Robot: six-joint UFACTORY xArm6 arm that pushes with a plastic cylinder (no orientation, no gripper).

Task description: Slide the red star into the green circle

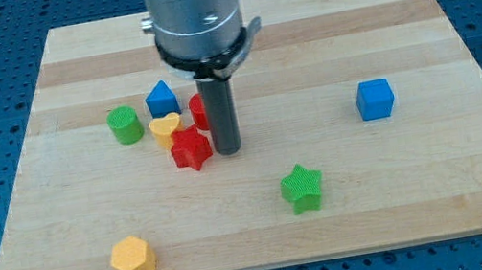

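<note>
The light was bright and even, falling from above, and the pale board (264, 219) showed no hot glare, only a soft sheen along its lighter grain bands near the view's top. Shadows were short and faint: a small dark patch sat under the green star (303, 188), another beneath the orange block (134, 259), and the rod threw a thin shade at my tip (228, 150) beside the red star (191, 149). Colours looked saturated and clean. The picture was slightly soft overall, with block edges a little fuzzy. The metal collar (194, 11) above carried dull grey reflections. The board's edges ran straight, without visible bending.
</note>
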